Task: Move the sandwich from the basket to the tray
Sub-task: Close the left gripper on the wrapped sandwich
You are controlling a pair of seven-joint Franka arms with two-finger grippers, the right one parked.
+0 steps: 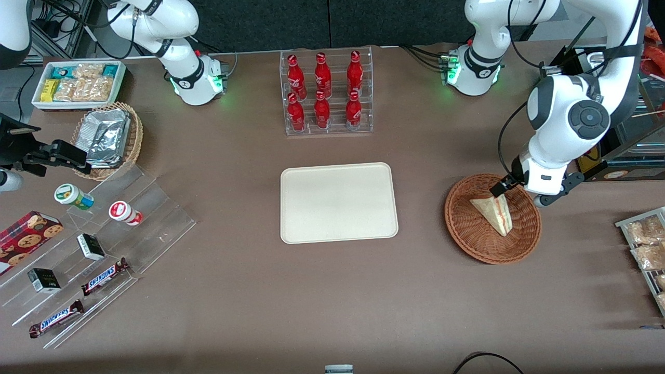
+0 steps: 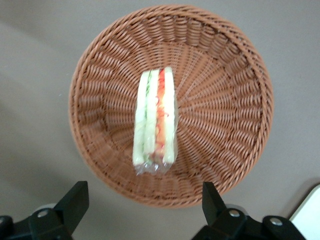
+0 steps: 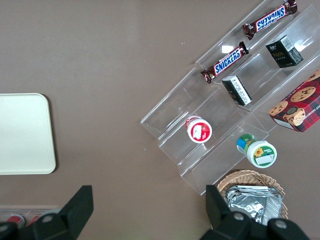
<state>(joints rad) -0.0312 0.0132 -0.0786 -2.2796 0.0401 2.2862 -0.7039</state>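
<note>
The sandwich (image 1: 493, 214) (image 2: 155, 120), a clear-wrapped wedge with red and green filling, lies in the middle of the reddish-brown wicker basket (image 1: 467, 239) (image 2: 100, 65) at the working arm's end of the table. My gripper (image 1: 521, 193) (image 2: 144, 200) hangs open above the basket's rim, at the edge farther from the front camera. Its fingers are spread wide and hold nothing. The cream tray (image 1: 337, 202) (image 2: 310, 215) (image 3: 22, 132) lies flat at the table's middle, beside the basket.
A clear rack of red bottles (image 1: 326, 93) stands farther from the front camera than the tray. A wire rack of snack packets (image 1: 647, 244) sits beside the basket at the table's edge. Toward the parked arm's end are a tan basket of foil packets (image 1: 109, 137) and an acrylic snack stand (image 1: 98, 249).
</note>
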